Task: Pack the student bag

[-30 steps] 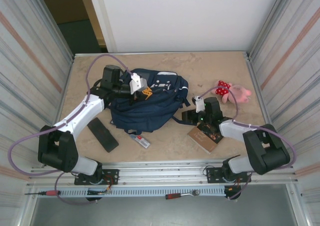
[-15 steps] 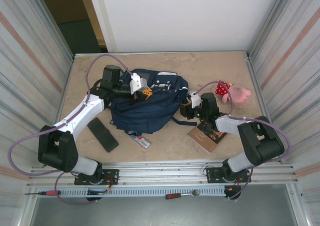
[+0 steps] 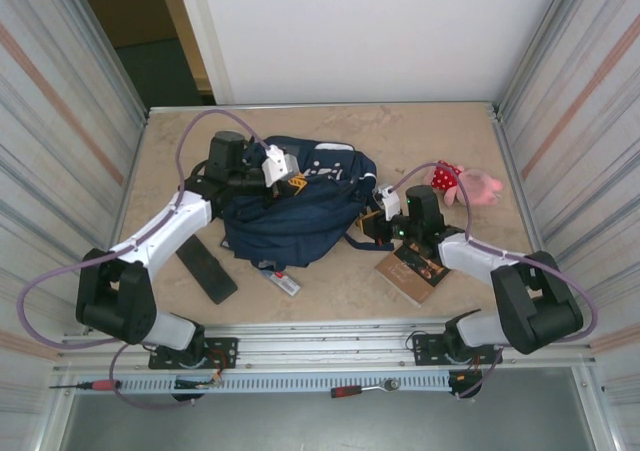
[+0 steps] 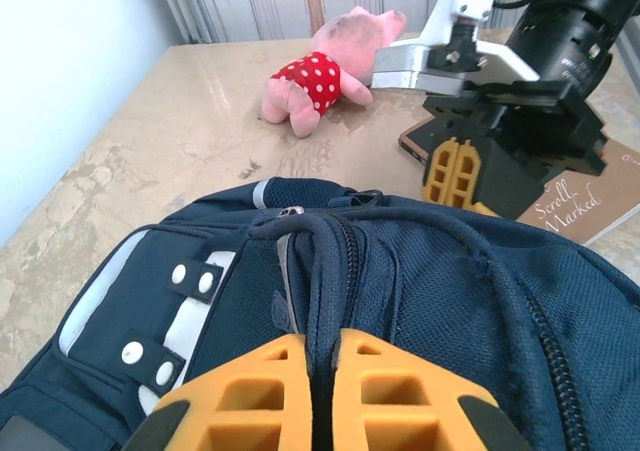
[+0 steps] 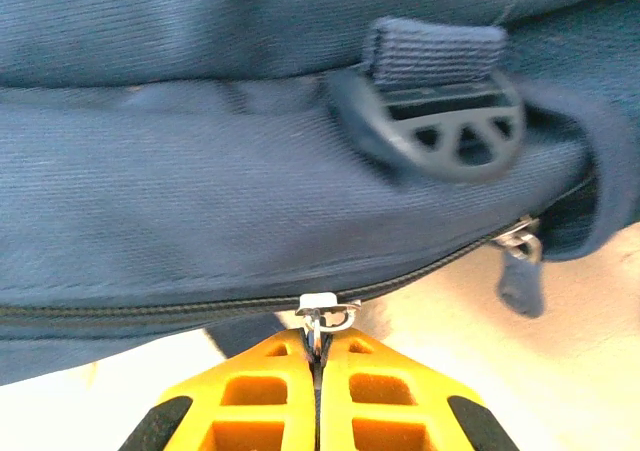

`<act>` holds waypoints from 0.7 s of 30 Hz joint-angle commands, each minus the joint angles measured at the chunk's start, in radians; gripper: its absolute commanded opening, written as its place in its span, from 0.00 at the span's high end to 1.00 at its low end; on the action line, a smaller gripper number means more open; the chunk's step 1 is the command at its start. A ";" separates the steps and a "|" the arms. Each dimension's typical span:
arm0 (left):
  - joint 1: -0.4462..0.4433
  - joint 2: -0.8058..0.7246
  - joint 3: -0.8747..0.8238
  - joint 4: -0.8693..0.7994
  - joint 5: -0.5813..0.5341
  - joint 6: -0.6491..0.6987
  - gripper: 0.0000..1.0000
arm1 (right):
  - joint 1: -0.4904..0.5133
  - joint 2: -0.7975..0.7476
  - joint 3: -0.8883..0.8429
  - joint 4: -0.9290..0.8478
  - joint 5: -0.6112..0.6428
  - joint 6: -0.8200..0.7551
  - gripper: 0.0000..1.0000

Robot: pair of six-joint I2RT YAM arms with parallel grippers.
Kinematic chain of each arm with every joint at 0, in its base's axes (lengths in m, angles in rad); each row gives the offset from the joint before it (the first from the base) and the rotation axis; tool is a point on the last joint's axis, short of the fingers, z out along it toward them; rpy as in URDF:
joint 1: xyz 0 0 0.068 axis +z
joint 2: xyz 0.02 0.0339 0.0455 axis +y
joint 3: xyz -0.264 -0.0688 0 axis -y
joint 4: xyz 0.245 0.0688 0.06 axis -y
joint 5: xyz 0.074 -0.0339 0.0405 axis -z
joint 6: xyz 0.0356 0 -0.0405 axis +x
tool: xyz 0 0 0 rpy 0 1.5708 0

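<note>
The navy student bag (image 3: 300,216) lies in the middle of the table, white patches toward the far side. My left gripper (image 3: 293,182) sits over the bag's top. In the left wrist view its orange fingers (image 4: 250,391) are shut on a fold of the bag's navy fabric along a zipper. My right gripper (image 3: 372,221) is at the bag's right side. In the right wrist view it (image 5: 318,346) is shut on a small metal zipper pull (image 5: 322,311) of the zipper running along the bag (image 5: 250,201). A second zipper pull (image 5: 520,261) hangs further right, below a dark plastic buckle (image 5: 440,131).
A pink plush toy in a red dotted dress (image 3: 465,183) lies at the right rear. A brown book (image 3: 412,271) lies under the right arm. A black flat case (image 3: 206,269) and a small grey and red item (image 3: 280,281) lie in front of the bag. Ribbed walls flank the table.
The right gripper rose slightly at the bag's side and shut on the zipper pull. The left gripper shifted slightly right, still holding the fold of fabric.
</note>
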 commanded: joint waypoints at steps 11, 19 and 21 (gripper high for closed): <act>-0.057 0.067 -0.003 0.209 -0.153 -0.103 1.00 | 0.035 -0.106 0.070 -0.174 -0.192 0.062 1.00; -0.090 0.080 0.000 0.256 -0.094 -0.129 1.00 | 0.042 -0.008 0.123 -0.085 -0.144 0.173 0.97; -0.096 0.083 0.004 0.257 -0.075 -0.131 1.00 | 0.039 0.011 0.126 -0.059 -0.129 0.195 0.87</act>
